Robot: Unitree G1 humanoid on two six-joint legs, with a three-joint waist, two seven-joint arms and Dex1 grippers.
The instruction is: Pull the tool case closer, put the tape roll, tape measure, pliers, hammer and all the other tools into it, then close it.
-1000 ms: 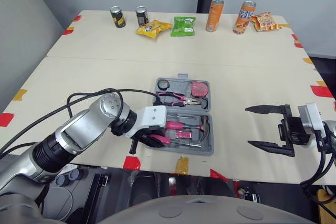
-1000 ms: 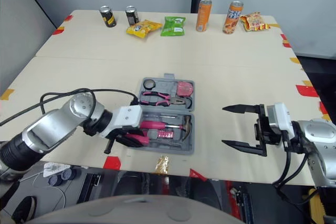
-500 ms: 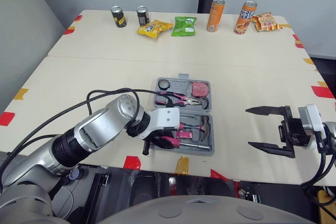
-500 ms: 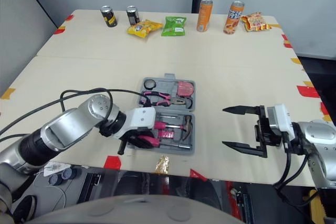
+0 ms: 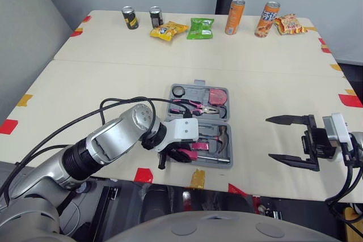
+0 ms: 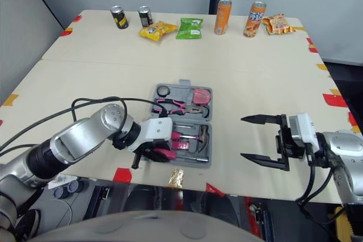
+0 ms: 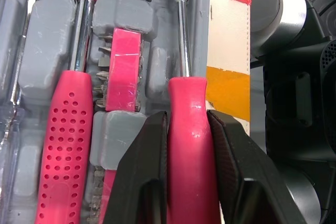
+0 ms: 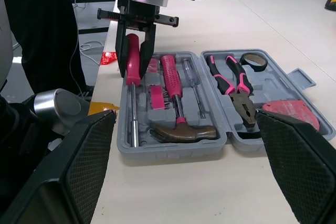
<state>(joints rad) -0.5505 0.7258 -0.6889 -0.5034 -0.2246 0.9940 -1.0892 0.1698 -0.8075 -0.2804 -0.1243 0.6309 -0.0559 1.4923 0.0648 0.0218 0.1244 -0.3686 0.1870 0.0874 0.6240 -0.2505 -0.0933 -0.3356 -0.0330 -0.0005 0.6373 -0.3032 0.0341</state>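
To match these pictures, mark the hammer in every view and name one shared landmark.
Left eye view: hammer head just right of the left tool.
Right eye view: hammer head, same place.
Left wrist view: the dotted pink handle.
Right wrist view: pink handle, head nearest the camera.
Shared landmark: the pink screwdriver held in the left tool.

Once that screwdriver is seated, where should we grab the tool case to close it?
Probably the tab at the middle of the far edge of the tool case, coming from the far side with the open right gripper. The case lies open flat, hinge across its middle, so that edge gives most leverage. The left gripper is shut on the screwdriver.
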